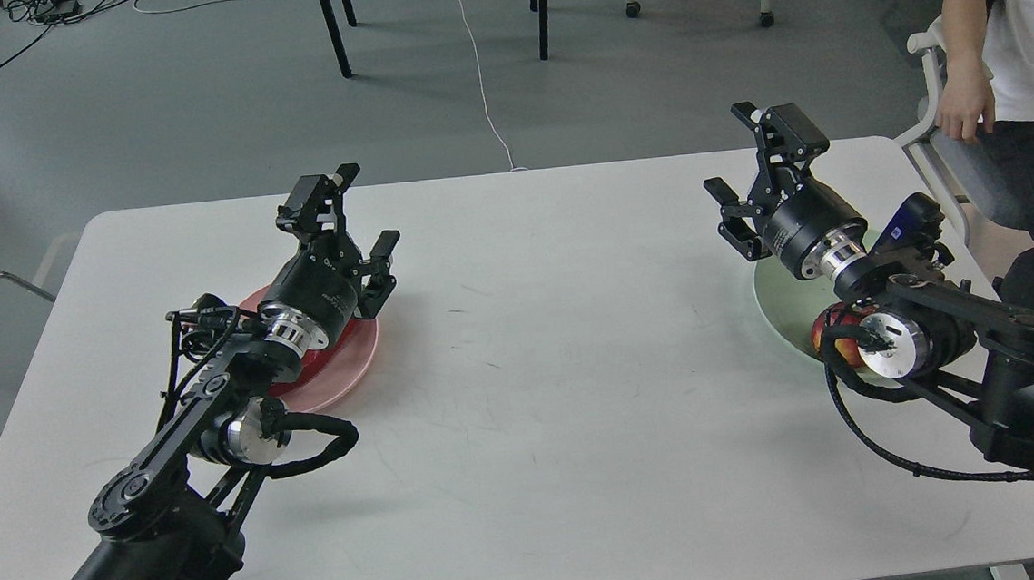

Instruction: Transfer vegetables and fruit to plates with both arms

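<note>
On the mint green plate (777, 304) at the right side of the bench (561, 396), a round red fruit with a yellowish patch (834, 331) peeks out from behind the right arm's wrist; most of it is hidden, so I cannot say which fruit it is, or whether a second one lies beside it. On the salmon pink plate (345, 375) at the left, something dark red (304, 368) shows under the left arm, probably the chili pepper, though the arm covers nearly all of it. I see no eggplant anywhere, and no produce lies loose on the open bench between the plates.

The left gripper (357, 219) hangs above the far edge of the pink plate, its fingers spread and holding nothing. The right gripper (745, 174) is raised above the far edge of the green plate, likewise spread wide and empty.

To my eye the placing step is done or nearly done: both arms look released over their plates. The next move calls for lifting each arm clear without knocking the plate rims or nudging the round fruit, which would roll easily. A person (1011, 64) sits close by the right corner.
</note>
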